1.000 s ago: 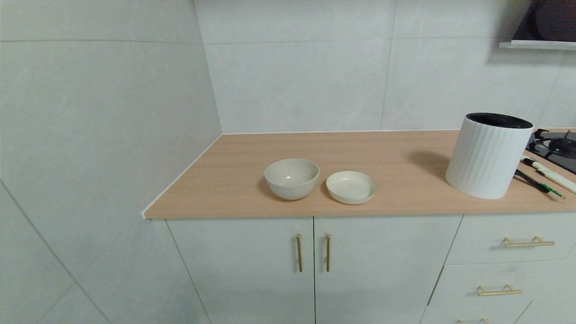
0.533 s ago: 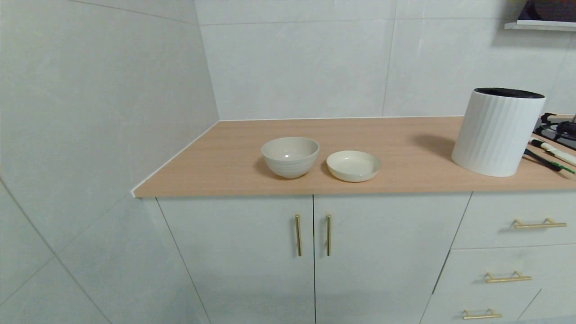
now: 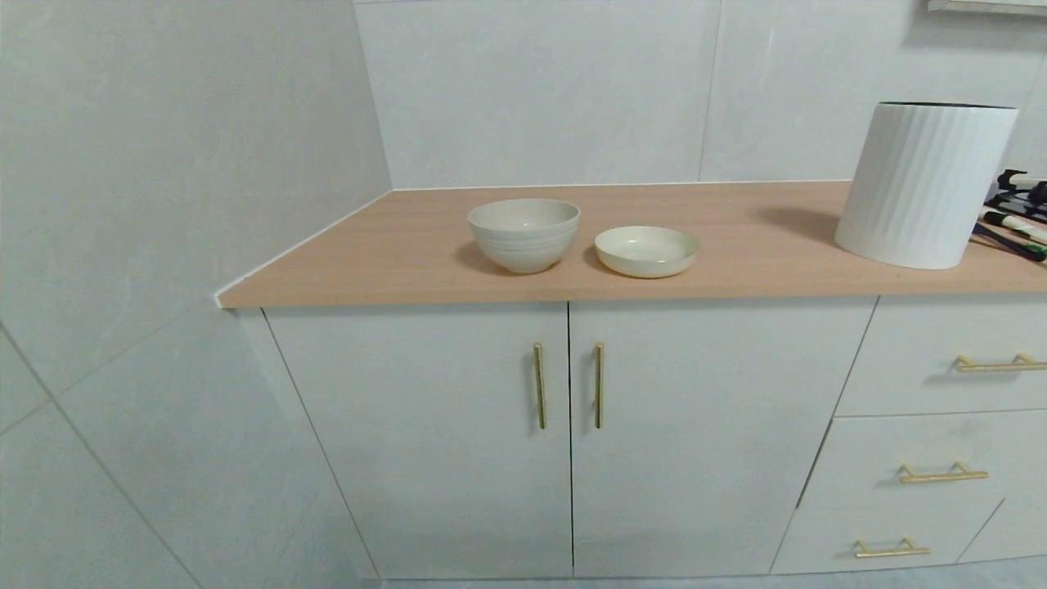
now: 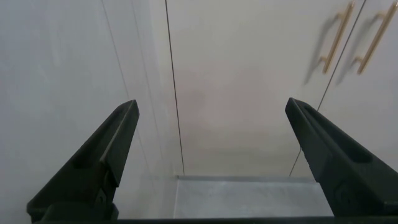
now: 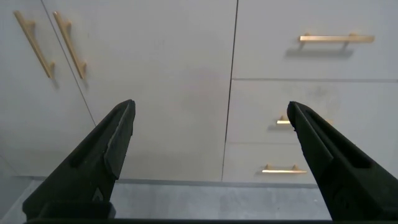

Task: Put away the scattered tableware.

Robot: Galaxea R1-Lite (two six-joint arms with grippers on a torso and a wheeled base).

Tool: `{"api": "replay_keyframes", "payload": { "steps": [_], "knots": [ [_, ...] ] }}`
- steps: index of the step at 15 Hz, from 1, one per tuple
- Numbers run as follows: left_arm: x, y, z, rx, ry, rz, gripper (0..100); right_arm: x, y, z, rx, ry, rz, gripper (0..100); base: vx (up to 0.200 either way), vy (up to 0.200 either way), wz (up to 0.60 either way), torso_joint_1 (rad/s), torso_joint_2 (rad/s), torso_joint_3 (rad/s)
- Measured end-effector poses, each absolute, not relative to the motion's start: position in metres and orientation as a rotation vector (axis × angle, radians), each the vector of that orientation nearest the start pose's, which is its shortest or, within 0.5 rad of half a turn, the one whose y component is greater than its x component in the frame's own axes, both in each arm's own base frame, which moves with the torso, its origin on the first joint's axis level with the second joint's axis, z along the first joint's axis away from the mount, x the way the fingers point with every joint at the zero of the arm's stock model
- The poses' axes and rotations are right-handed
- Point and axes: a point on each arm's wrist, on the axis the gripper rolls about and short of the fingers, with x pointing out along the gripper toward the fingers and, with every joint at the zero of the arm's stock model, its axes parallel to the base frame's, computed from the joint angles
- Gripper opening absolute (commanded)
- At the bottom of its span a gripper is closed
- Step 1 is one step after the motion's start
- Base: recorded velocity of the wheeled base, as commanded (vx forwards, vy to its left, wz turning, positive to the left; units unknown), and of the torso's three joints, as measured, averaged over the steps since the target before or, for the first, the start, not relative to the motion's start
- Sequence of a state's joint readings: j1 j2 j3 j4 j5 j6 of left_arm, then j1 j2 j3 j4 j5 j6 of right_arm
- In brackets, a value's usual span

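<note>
Cream bowl [image 3: 524, 235] and shallow dish [image 3: 646, 250] sit side by side, just apart, near the front edge of the wooden counter [image 3: 736, 237]. Both appear rigid, glazed, probably slippery and breakable; the rim offers the likeliest hold. Left gripper [image 4: 210, 109] and right gripper [image 5: 210, 107] hang low before the cabinets, jaws spread wide, empty.

Bright, soft, even light fills my view. It comes from the right: the bowl [image 3: 523, 233], the dish [image 3: 646, 249] and the white canister [image 3: 928, 184] each throw a faint shadow leftward across the table [image 3: 393, 245]. My left end effector [image 4: 210, 107] and right end effector [image 5: 210, 107] look dark against pale cabinet doors.
</note>
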State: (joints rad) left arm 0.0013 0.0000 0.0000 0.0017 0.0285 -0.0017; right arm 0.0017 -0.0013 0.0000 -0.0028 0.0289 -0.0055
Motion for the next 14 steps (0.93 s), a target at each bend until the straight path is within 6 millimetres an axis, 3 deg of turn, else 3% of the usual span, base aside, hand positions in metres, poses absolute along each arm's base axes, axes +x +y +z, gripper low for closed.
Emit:
{"api": "replay_keyframes", "payload": {
  "steps": [4, 14],
  "knots": [
    [-0.0228, 0.0006, 0.0753, -0.001, 0.002, 0.030, 100, -0.0229, 0.0006, 0.0757, -0.006, -0.004, 0.030, 100, 0.000, 0.000, 0.00, -0.077, 0.37, 0.275],
    [-0.0228, 0.0006, 0.0753, -0.001, 0.002, 0.030, 100, -0.0229, 0.0006, 0.0756, -0.007, -0.003, 0.031, 100, 0.000, 0.000, 0.00, -0.006, 0.02, 0.017]
  ]
}}
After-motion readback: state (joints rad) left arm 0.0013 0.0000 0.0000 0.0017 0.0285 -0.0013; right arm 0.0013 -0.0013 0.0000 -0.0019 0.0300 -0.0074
